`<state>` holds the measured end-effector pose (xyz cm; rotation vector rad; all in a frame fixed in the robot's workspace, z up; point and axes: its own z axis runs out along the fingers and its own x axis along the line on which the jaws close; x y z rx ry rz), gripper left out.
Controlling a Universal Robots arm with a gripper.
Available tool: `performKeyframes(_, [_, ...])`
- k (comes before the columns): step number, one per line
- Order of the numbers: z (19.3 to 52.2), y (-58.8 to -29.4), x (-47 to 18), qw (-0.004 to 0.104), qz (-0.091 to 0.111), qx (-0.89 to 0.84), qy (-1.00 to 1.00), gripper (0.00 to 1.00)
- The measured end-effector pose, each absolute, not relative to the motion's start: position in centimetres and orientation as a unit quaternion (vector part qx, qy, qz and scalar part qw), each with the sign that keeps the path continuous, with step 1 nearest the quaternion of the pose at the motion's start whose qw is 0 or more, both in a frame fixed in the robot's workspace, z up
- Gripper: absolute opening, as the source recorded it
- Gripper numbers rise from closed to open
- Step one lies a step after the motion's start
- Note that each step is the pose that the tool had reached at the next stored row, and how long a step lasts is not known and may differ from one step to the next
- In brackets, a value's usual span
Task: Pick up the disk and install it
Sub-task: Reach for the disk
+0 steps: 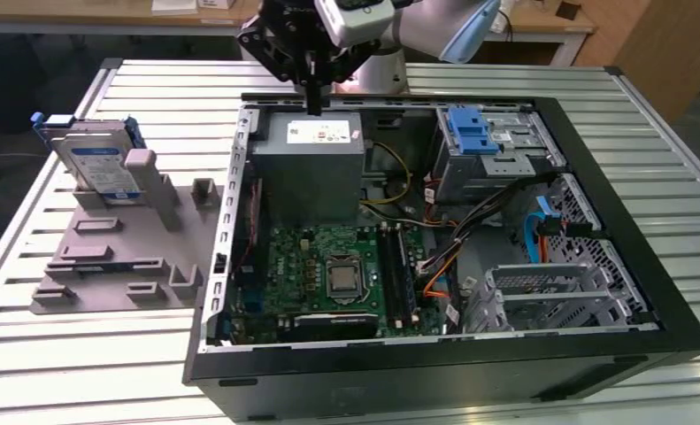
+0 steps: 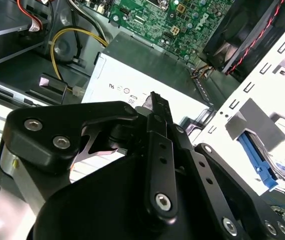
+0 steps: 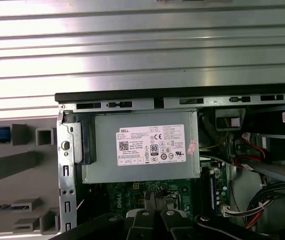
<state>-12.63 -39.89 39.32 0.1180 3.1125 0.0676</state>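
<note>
Table: slatted metal table [image 1: 90, 354] carrying everything, seen in the exterior view.
Computer case: black tower [image 1: 444, 359] lying on its side with the side panel off, so the inside faces up.
Drive cage: bare perforated metal cage [image 1: 550, 292] at the near corner of the case, on the exterior view's right.
Motherboard: green board [image 1: 326, 266] in the near half of the case, with cables [image 1: 491, 212] running beside it.
Fixture: grey stepped holder [image 1: 113, 266] on the table just beside the case, on the exterior view's left.
Disk: silver drive with a white-and-blue label in a blue carrier [image 1: 99, 164], standing upright at the far end of the fixture, outside the case and well apart from the claw.
Power supply: grey box with a white sticker [image 1: 314, 164] in the far corner of the case, also seen in both wrist views [image 3: 140, 145] [image 2: 132, 85].
Blue latch: ribbed plastic piece [image 1: 473, 133] on the far drive bay.
Gripper: black claw [image 1: 314, 104] [image 2: 155, 100] [image 3: 155, 200] pointing down over the far end of the power supply, its fingers pressed together with nothing between them.
Arm: pale grey links [image 1: 444, 27] behind the case's far edge.
</note>
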Motion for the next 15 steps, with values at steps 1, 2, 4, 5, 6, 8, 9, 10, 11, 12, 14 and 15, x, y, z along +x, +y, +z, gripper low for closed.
performKeyframes(1, [39.32, -39.89, -12.66, 0.013, 0.022, 0.038, 0.999, 0.11])
performKeyframes(2, [39.32, -39.89, -12.68, 0.013, 0.022, 0.038, 0.999, 0.11])
performKeyframes(4, [39.32, -39.89, -12.73, 0.013, 0.022, 0.038, 0.999, 0.11])
performKeyframes(5, [39.32, -39.89, -12.76, 0.013, 0.022, 0.038, 0.999, 0.11])
performKeyframes(6, [39.32, -39.89, -12.79, 0.013, 0.022, 0.038, 0.999, 0.11])
performKeyframes(8, [39.32, -39.89, -12.85, 0.013, 0.022, 0.038, 0.999, 0.11])
performKeyframes(9, [39.32, -39.89, -12.88, 0.013, 0.022, 0.038, 0.999, 0.11])
performKeyframes(10, [39.32, -39.89, -12.91, 0.013, 0.022, 0.038, 0.999, 0.11])
performKeyframes(11, [39.32, -39.89, -12.95, 0.013, 0.022, 0.038, 0.999, 0.11])
performKeyframes(12, [39.32, -39.89, -12.98, 0.013, 0.022, 0.038, 0.999, 0.11])
performKeyframes(14, [39.32, -39.89, -13.06, 0.013, 0.022, 0.038, 0.999, 0.11])
performKeyframes(15, [39.32, -39.89, -13.1, 0.013, 0.022, 0.038, 0.999, 0.11])
